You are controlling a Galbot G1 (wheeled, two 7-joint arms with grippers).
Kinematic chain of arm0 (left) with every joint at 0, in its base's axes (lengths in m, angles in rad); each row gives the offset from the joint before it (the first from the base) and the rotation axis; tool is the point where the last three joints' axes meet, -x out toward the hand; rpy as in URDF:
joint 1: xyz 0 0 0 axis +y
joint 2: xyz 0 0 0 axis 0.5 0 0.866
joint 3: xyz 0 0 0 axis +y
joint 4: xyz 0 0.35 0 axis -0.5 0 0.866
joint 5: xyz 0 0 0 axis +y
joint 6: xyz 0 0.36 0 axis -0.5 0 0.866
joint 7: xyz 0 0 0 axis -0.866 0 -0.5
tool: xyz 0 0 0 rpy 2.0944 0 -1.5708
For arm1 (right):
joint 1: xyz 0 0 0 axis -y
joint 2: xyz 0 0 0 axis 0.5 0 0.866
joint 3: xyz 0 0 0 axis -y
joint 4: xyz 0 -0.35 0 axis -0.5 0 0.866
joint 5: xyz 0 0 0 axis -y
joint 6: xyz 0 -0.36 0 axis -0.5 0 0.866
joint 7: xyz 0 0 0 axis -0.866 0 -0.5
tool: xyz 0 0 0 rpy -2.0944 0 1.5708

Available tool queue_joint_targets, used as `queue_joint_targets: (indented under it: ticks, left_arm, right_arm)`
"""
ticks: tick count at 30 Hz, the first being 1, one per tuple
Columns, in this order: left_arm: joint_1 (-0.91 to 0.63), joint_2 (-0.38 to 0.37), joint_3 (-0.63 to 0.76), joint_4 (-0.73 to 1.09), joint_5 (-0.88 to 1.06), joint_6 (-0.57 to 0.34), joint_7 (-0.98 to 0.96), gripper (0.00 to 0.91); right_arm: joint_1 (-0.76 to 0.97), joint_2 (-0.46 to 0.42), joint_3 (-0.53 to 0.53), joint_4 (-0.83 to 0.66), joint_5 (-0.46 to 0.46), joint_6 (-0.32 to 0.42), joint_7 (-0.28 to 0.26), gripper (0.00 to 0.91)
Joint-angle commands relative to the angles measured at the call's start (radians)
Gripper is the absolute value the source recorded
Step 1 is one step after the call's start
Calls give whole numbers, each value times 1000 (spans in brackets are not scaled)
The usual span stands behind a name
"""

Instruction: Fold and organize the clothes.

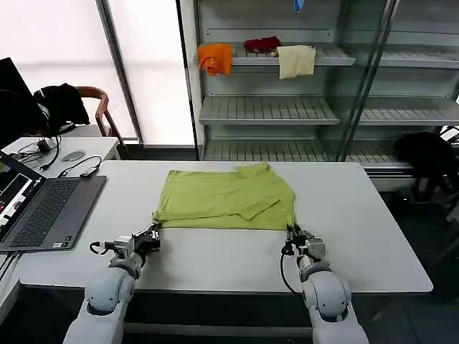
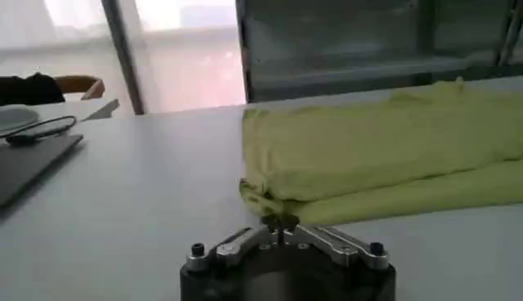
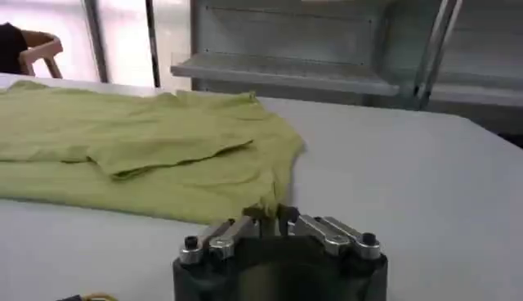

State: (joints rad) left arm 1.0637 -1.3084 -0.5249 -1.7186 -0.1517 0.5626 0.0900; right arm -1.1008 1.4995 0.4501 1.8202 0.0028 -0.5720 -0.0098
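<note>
laptop (image 1: 39, 208) cut off, T-shirt (image 1: 226, 198) lettering hidden

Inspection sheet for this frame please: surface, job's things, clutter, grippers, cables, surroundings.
Surface: white table, bare in front of the shirt.
Job's things: lime T-shirt lying partly folded, sleeves turned inward.
Clutter: laptop at the table's left edge.
Grippers: left gripper shut on the shirt's near left corner; right gripper shut on the near right corner.
Cables: black cable by the laptop; more on the side table.
Surroundings: shelving with orange cloth, red cloth, cream cloth; chair with dark garment.
</note>
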Motion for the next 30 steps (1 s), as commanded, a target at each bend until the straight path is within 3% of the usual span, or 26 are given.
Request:
queue_joint_targets:
  ticks: [1,6,12,22,30]
  left_arm:
    - [20,-1,-7,-33,-1,-22,-18,0]
    - [103,16,-36,-156,-77,9,-32,0]
    - [310,38,-106,-342,-149,16,-40,0]
    - [546,51,-179,-482,-227,16,-96,0]
    - [624,39,-179,-504,-234,15,-115,0]
  right_arm:
    - [-22,0,0,34,32,-6,0,0]
    - [-86,-11,-4,137,64,-8,2,0]
    - [-228,-26,-17,296,77,-9,9,0]
    - [-424,-39,-25,416,21,-9,8,0]
    - [-525,-37,-52,451,-44,-9,-1,0]
